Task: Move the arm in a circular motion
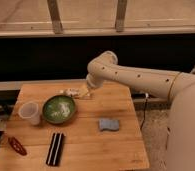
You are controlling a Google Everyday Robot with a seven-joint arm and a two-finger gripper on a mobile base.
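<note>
Blurred claw (pixel 87 91), perhaps, near bowl (pixel 59 109)

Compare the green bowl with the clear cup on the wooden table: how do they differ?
The bowl is dark green and opaque; the cup is pale and see-through. The bowl is wide and shallow; the cup is narrower and taller for its width. Both are round, upright, open-topped, standing side by side on the table's left half. The gripper, at the arm's tip, hangs behind the bowl near the table's far edge.
</note>
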